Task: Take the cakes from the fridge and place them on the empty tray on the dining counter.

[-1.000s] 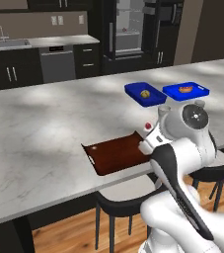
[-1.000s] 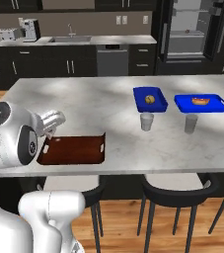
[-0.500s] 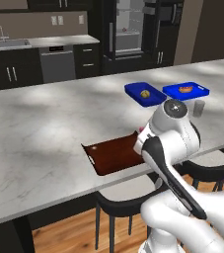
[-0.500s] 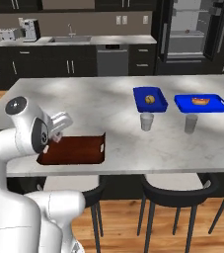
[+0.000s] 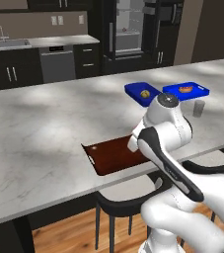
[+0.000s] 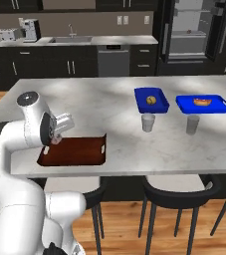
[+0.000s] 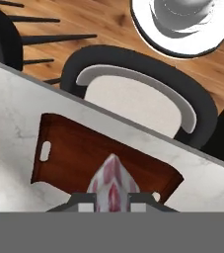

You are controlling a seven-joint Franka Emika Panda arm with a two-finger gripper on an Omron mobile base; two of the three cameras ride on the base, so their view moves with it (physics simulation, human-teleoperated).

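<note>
gripper (image 7: 111, 203) clamped on a cake (image 7: 112, 188), above the empty tray (image 7: 79, 153), dining counter (image 7: 15, 113) edge

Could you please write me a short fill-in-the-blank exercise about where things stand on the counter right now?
1. The cake held in the pincer hangs above the ____ tray.
2. The two blue trays each have a ____ standing in front of them.
3. The fridge doors stand ____.
4. Under the dining counter edge stand black ____.

Missing words: reddish-brown; cup; open; stools
</note>
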